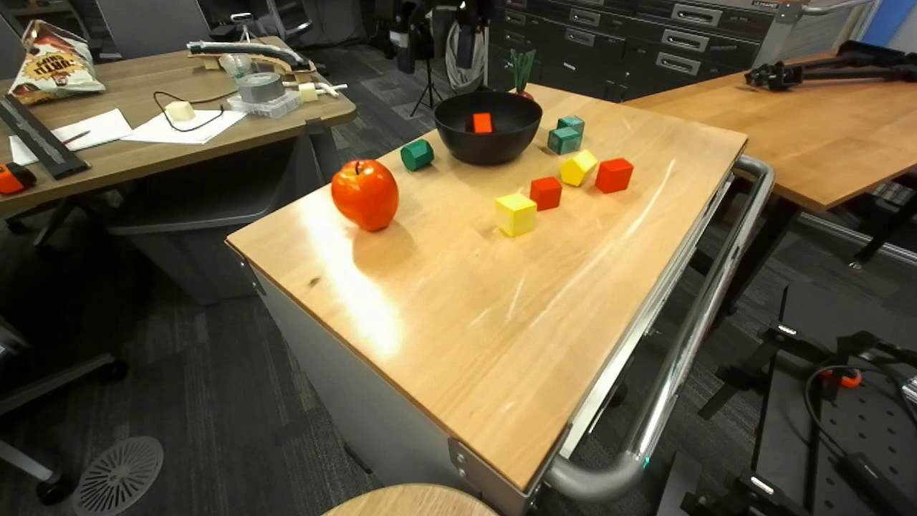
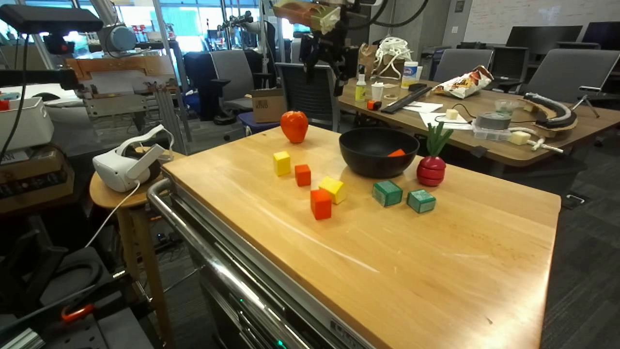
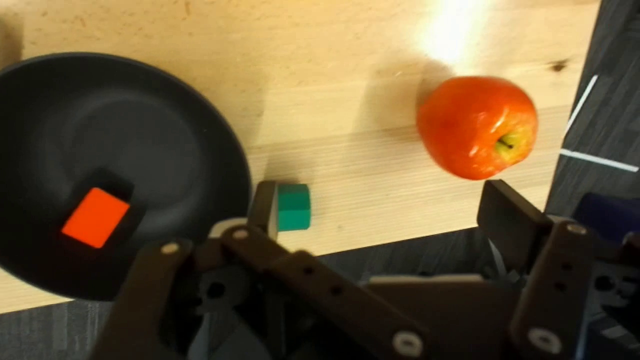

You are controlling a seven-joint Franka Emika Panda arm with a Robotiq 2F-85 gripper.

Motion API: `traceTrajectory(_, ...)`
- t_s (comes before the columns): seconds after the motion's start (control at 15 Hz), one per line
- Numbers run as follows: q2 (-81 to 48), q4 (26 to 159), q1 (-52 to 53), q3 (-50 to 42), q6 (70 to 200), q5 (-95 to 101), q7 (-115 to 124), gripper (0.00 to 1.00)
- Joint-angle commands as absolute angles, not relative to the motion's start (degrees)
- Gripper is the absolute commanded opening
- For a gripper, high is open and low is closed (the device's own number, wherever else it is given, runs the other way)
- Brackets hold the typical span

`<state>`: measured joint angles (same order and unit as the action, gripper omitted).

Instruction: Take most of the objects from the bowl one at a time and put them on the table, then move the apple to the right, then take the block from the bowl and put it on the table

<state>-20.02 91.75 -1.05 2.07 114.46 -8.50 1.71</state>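
Note:
The black bowl (image 1: 487, 147) sits on the light wooden table (image 1: 458, 308) with a red block (image 3: 96, 217) inside. The shiny apple (image 1: 365, 195) stands apart from it near a table edge. Beside the bowl lies a green block (image 1: 417, 155), partly covered by a finger in the wrist view. More blocks lie on the table: yellow block (image 2: 282, 163), red block (image 2: 303, 175), yellow block (image 2: 334, 189), red block (image 2: 320, 204), green block (image 2: 387, 193) and green block (image 2: 421, 200). My gripper (image 3: 382, 207) hangs above the table, jaws wide apart and holding nothing.
A toy radish with green leaves (image 2: 431, 169) stands close to the bowl. A metal rail (image 1: 706, 344) runs along one table edge. A cluttered desk (image 1: 315, 115) and a stool with a white headset (image 2: 126, 167) are nearby.

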Motion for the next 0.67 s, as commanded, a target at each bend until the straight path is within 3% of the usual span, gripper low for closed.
traceTrajectory(0.0, -24.24, 83.89, 0.77, 3.65, 107.49, -9.81, 1.88, 1.0)
traceTrajectory(0.6, -39.51, 68.42, 7.0, 4.42, 106.38, -6.68, 4.99, 1.0)
